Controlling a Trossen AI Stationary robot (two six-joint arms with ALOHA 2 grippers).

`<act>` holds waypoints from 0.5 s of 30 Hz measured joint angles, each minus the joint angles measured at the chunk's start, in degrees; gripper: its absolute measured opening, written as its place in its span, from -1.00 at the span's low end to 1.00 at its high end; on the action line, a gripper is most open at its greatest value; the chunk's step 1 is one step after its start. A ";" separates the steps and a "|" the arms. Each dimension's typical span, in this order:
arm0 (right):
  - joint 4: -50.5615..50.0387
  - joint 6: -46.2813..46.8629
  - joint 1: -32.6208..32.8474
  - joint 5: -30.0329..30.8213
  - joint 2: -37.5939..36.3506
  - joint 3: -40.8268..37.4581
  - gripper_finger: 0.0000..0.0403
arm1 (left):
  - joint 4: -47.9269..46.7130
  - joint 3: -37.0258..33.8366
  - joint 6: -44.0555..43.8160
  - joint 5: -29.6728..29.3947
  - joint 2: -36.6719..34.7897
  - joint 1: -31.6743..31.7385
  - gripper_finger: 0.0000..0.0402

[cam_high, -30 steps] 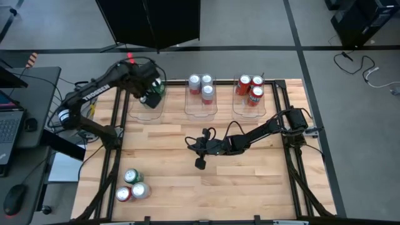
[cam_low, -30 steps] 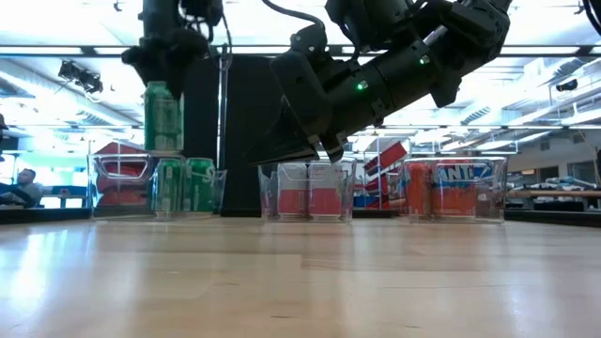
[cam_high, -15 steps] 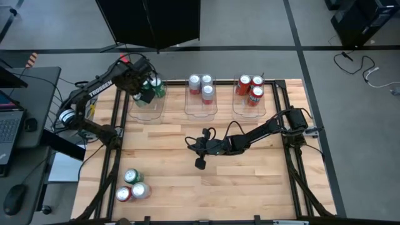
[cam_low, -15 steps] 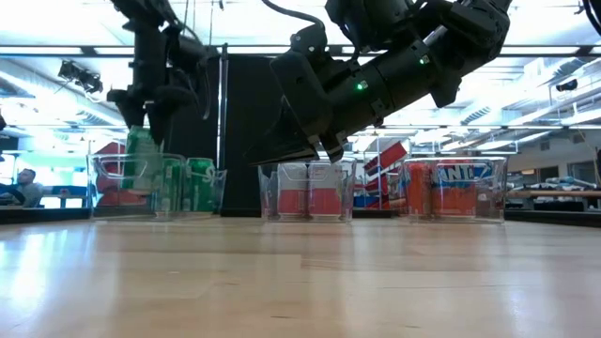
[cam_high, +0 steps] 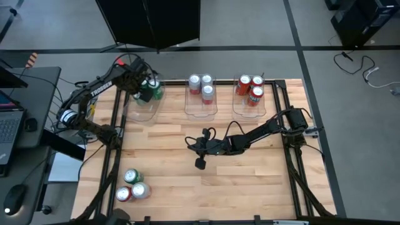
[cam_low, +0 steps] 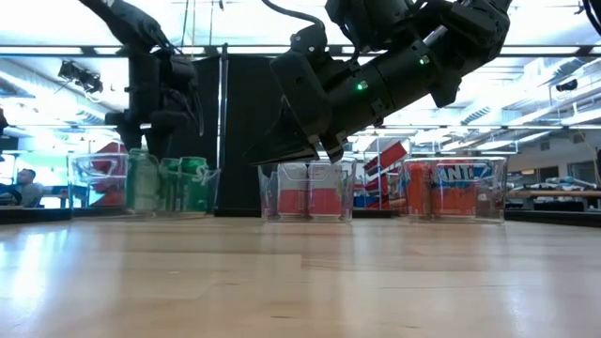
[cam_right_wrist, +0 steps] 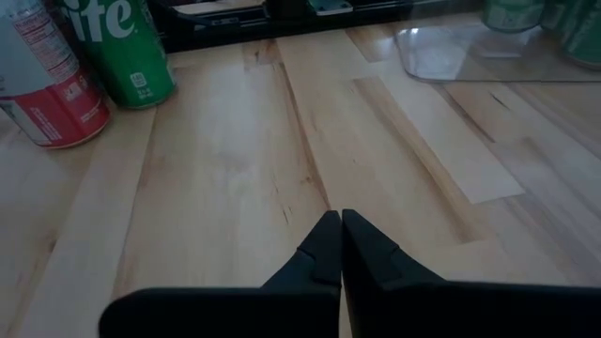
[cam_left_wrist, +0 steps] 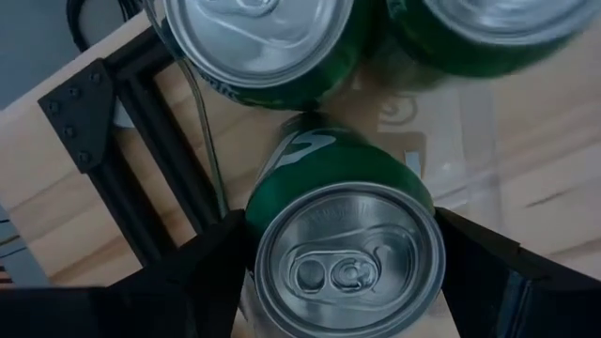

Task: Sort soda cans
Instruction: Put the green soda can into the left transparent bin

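Wooden surface (cam_high: 250, 181): left hand (cam_left_wrist: 343, 272) grips green can (cam_left_wrist: 345, 258) inside left bin (cam_high: 142, 111); next, release. Right hand (cam_right_wrist: 340, 246) shut, empty.

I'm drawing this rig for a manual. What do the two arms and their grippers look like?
Both arms are dark, nearly black, built of slim jointed segments. The left arm carries white lettering along one link; black cables loop beside the right arm. A small green light glows on the right arm's body in the low view. The left gripper has two broad, flat black fingers; the right gripper has the same kind of fingers.
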 joint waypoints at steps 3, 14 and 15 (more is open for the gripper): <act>0.02 0.00 0.00 0.02 0.00 0.00 -1.00 | 1.01 -1.23 1.20 -0.14 0.02 0.68 0.41; 0.02 0.00 0.00 0.02 0.00 0.00 -1.00 | 3.23 -1.78 4.45 -1.48 0.00 0.71 0.54; 0.02 0.00 0.00 0.00 0.00 0.00 -1.00 | 3.80 -1.80 4.47 -1.24 0.00 0.71 0.64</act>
